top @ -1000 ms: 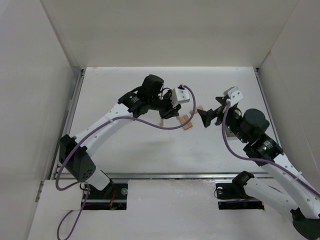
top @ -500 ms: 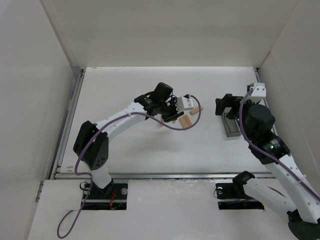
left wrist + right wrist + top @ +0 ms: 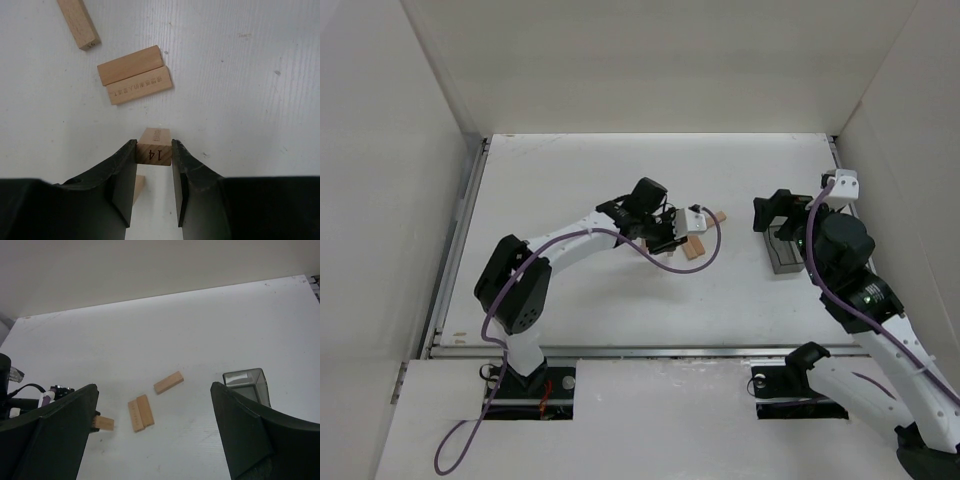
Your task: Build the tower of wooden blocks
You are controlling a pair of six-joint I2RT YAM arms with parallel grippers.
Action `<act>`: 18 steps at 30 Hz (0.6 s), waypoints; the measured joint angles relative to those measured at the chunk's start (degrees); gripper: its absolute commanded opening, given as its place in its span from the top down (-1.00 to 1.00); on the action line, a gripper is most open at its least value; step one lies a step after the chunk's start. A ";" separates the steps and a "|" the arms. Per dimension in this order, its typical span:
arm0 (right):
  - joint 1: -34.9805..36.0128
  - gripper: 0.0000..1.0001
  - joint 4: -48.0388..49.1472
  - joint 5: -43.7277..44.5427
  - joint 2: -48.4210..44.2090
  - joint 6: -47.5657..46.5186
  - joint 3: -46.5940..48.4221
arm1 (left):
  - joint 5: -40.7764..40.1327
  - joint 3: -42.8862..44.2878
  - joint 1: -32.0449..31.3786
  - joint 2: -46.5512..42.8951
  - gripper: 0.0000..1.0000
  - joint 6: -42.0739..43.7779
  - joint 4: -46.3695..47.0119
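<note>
My left gripper is shut on the end of a tan wooden plank marked 14, low over the table. In the top view the left gripper sits just left of the loose planks. Two planks lie flat side by side, also seen in the top view and right wrist view. A single plank lies apart. Another plank shows partly behind my left finger. My right gripper is wide open and empty, raised to the right.
A small grey translucent bin stands under the right arm, and shows in the right wrist view. White walls enclose the table on the left, back and right. A purple cable loops off the left arm.
My right gripper has drawn back to the right from beside the planks to above the bin. My left gripper has shifted down beside the planks. The loose planks lie as before.
</note>
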 measured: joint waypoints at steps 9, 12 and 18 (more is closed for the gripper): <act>0.00 -1.00 -0.26 -0.09 -0.66 0.28 0.00 | 2.78 -0.04 1.36 2.23 1.00 -0.02 3.04; 0.00 -1.00 -0.37 -0.07 -1.07 0.31 0.00 | 2.73 -0.50 1.73 2.82 1.00 -0.04 3.98; 0.00 -1.00 -0.37 -0.07 -1.33 0.42 0.00 | 2.73 -1.01 2.27 3.39 1.00 -0.04 4.98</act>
